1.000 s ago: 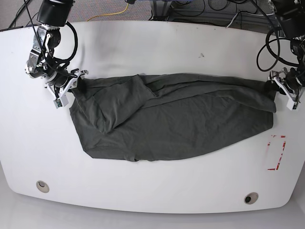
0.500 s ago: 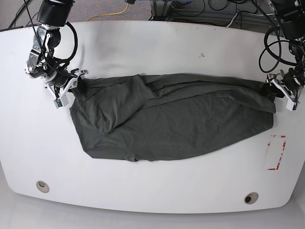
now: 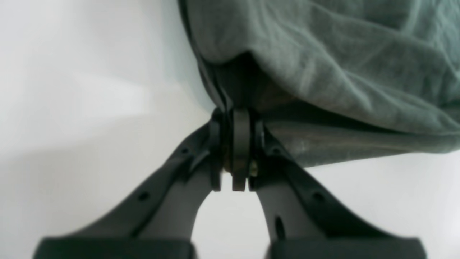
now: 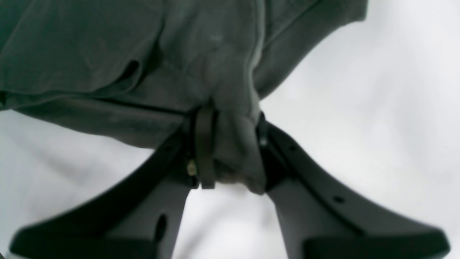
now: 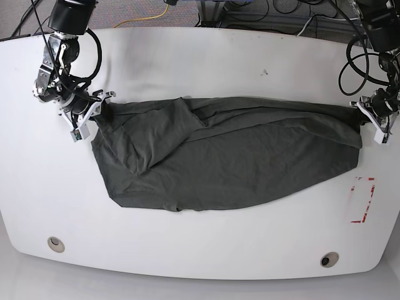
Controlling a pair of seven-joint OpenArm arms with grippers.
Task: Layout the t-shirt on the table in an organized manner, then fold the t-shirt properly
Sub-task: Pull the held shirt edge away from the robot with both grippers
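1. The wrinkled dark charcoal cloth t-shirt (image 5: 228, 156) lies stretched across the glossy white table (image 5: 200, 62).
2. Left hand (image 3: 237, 144) and right hand (image 4: 226, 151) each clamp an opposite edge.
3. Layout step: next, likely lift and tension evenly.

L gripper (image 3: 235, 144) clamped on t-shirt (image 3: 323, 64) edge over table (image 3: 72, 108).
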